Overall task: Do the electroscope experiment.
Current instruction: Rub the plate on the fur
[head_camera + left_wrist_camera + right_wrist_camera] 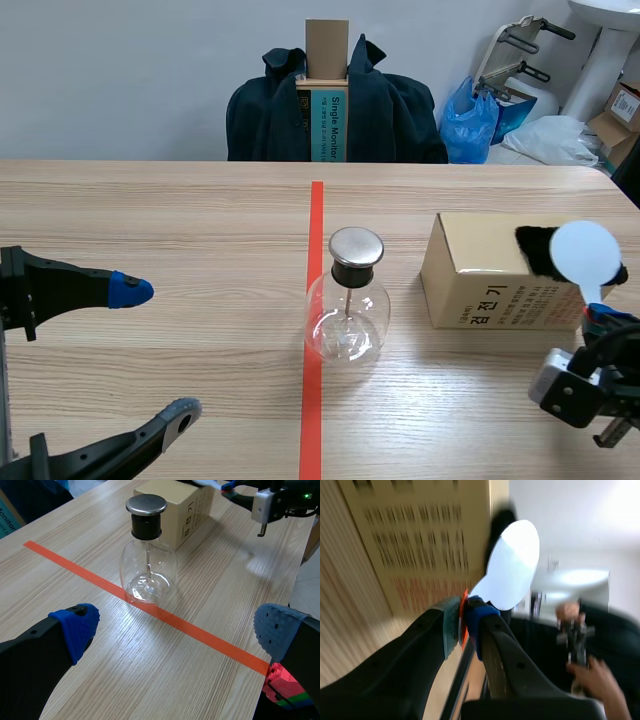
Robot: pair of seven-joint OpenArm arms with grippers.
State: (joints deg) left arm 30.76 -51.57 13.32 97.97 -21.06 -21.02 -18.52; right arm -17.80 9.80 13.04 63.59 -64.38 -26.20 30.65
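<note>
Cannot make out any leaves at the rod's lower end inside the electroscope [346,300]; only glare and reflections there. Cannot identify the black patch [540,250] on the cardboard box [480,300], half covered by the white disc paddle [586,255]. Paddle's handle lost between the fingers of the right gripper [462,622], clamped on it; heavy blur across that wrist view. Box cut off in the left wrist view.

Electroscope: clear round glass flask, black neck, flat metal cap, thin rod down the middle. Standing upright on the table [150,220], base over the orange-red tape line [316,210], near the box, not touching. Left gripper [177,630] spread wide, holding nothing, near the flask.
</note>
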